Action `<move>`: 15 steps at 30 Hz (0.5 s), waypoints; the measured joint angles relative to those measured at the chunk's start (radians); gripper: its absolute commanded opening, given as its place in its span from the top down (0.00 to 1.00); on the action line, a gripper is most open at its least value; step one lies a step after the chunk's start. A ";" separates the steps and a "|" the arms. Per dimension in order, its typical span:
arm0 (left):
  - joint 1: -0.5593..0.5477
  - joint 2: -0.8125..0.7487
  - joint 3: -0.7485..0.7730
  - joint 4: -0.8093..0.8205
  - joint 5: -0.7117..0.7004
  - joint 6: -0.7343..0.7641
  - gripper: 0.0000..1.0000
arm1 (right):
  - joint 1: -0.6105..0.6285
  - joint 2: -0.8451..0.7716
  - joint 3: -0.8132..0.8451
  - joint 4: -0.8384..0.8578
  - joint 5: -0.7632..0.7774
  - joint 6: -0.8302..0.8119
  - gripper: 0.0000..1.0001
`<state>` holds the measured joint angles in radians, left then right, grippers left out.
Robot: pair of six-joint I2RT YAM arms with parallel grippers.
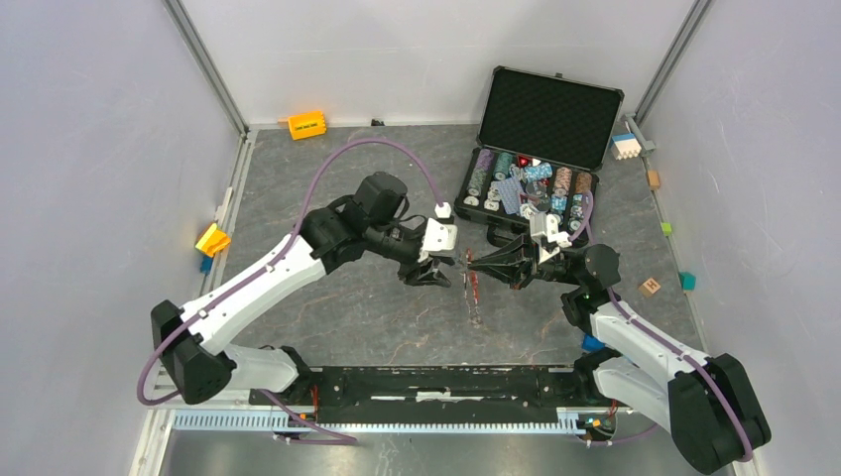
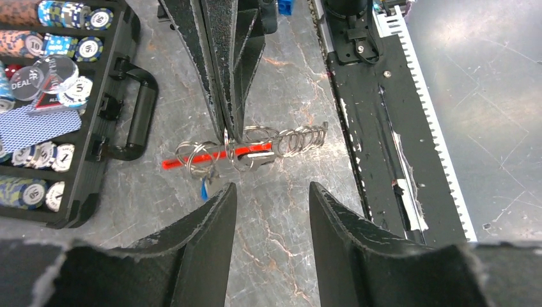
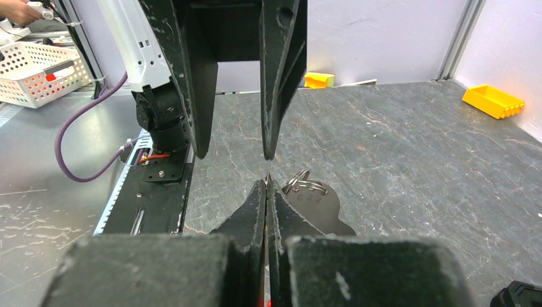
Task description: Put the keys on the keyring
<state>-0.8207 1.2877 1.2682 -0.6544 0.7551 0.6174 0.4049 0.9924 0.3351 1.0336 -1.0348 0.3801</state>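
From above, the thin silver chain keyring [image 1: 473, 295] with red oval fob hangs above the worktop [image 1: 377, 317] from the right tool's closed fingers, between the left tool [image 1: 448, 270] and right tool [image 1: 470, 264]. Left wrist view: it hangs crosswise, small silver keys [image 2: 254, 161] against it, beyond the left tool's parted, empty fingers [image 2: 217, 217]. Right wrist view: the right tool [image 3: 266, 182] is closed tight, a key beside its tips.
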 measured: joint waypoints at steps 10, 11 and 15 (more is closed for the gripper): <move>-0.005 0.089 -0.001 0.000 0.018 0.008 0.51 | 0.000 0.000 0.000 -0.001 0.000 0.000 1.00; -0.005 0.093 -0.001 0.000 0.021 0.008 0.52 | 0.000 0.000 0.000 -0.001 0.000 0.000 1.00; -0.005 0.107 -0.001 0.000 0.043 0.008 0.54 | 0.000 0.000 0.000 -0.002 0.000 -0.001 1.00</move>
<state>-0.8261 1.3949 1.2675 -0.6544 0.7982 0.6258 0.4049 0.9924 0.3351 1.0317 -1.0348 0.3794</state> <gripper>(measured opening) 0.474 0.004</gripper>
